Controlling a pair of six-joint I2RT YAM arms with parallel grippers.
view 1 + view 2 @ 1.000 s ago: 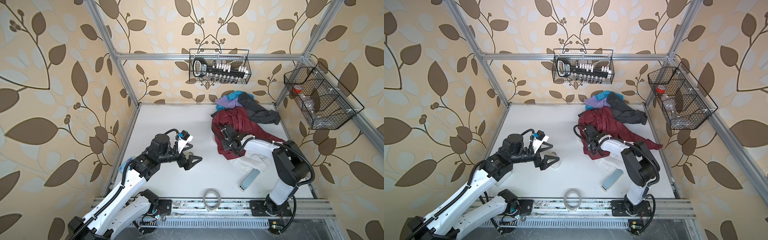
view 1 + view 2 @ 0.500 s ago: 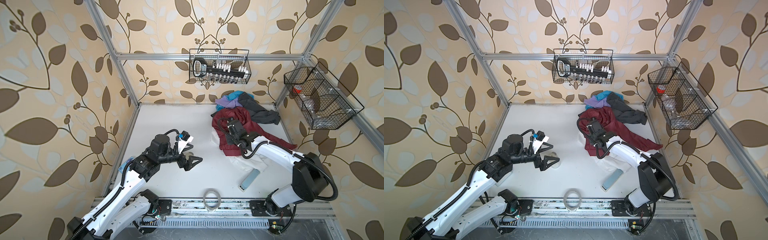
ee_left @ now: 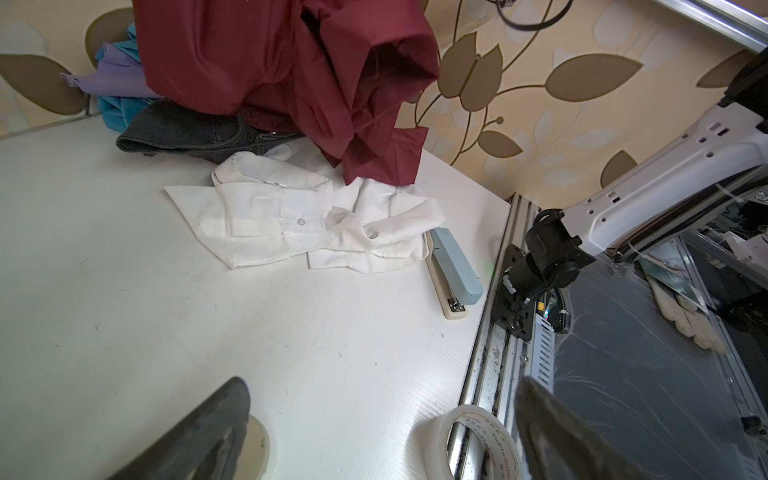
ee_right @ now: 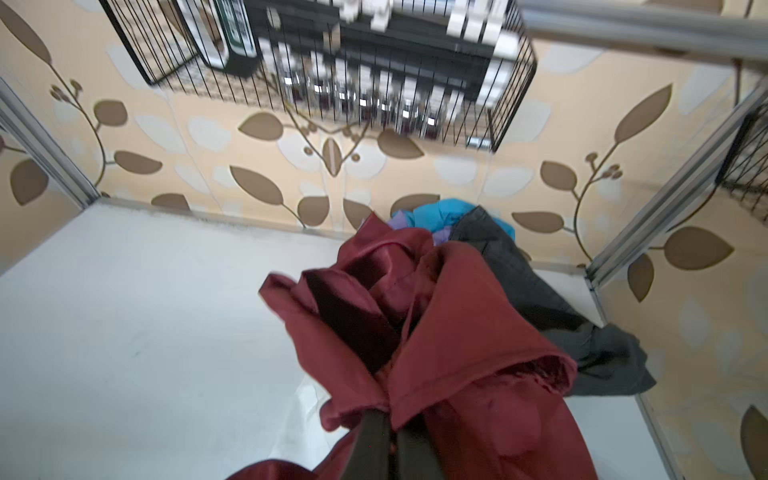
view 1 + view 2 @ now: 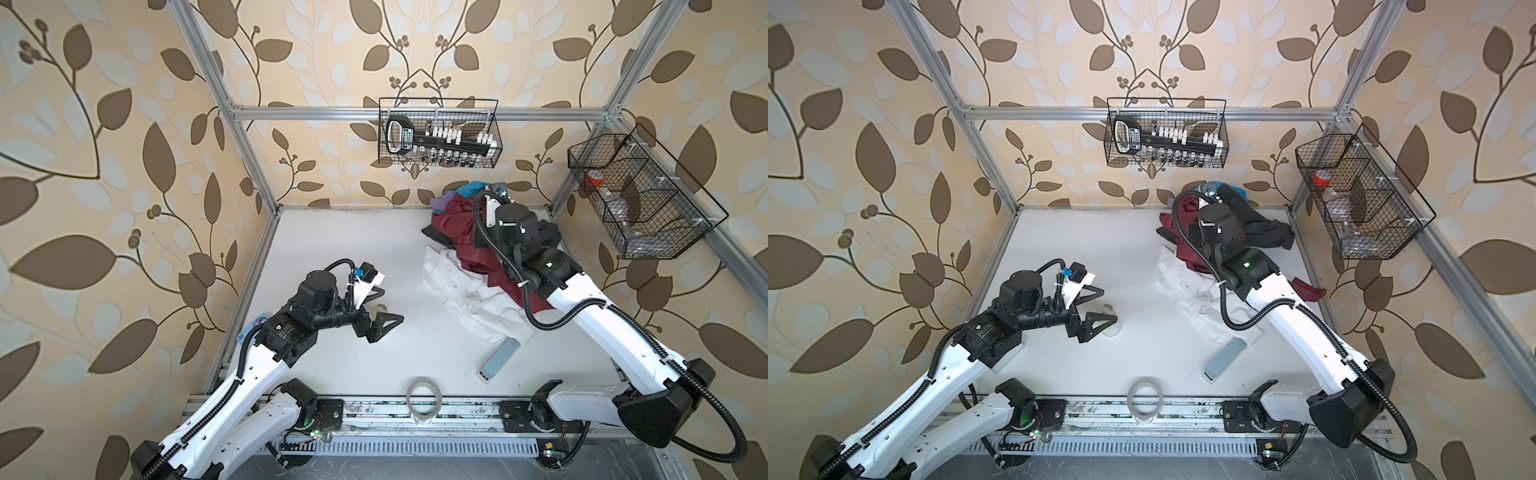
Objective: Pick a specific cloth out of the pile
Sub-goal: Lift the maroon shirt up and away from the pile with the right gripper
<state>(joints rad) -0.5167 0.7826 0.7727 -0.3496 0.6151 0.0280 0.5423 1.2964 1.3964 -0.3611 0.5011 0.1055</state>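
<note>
Above white table (image 5: pixel 353 237), right tool (image 4: pixel 390 419) pinches cloth (image 4: pixel 457 316).

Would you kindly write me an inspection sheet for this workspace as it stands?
Surface: white tabletop, lightly scuffed.
Job's things: dark maroon shiny garment hangs from right gripper; turquoise, lavender and dark grey clothes pile in back right corner.
Clutter: white buttoned shirt, blue-grey stapler, clear tape roll.
Grippers: left gripper open, empty; right gripper shut on the garment.
Cables: black ribbed hoses along both arms.
Surroundings: leaf-patterned walls; two black wire baskets.
</note>
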